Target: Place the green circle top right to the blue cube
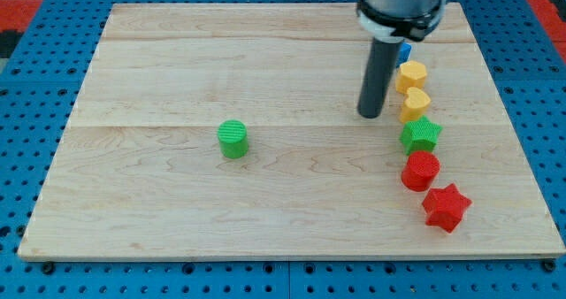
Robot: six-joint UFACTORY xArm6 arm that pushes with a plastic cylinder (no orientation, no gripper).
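My tip (370, 115) rests on the wooden counter (177, 60) in the upper right of the frame, well apart from the green circle (233, 139), which stands alone left of centre. There is no gripper here, only the straight dark rod, and it has hold of nothing.

The blue cube (405, 48) is mostly hidden behind the rod near the top right; only a small corner shows. Below it a line of blocks runs down the right side: a yellow hexagon (411, 74), a second yellow block (415, 104), a green star (420, 134), a red round block (420, 170) and a red star (445, 207) lowest. My tip sits just left of the second yellow block, not touching it.
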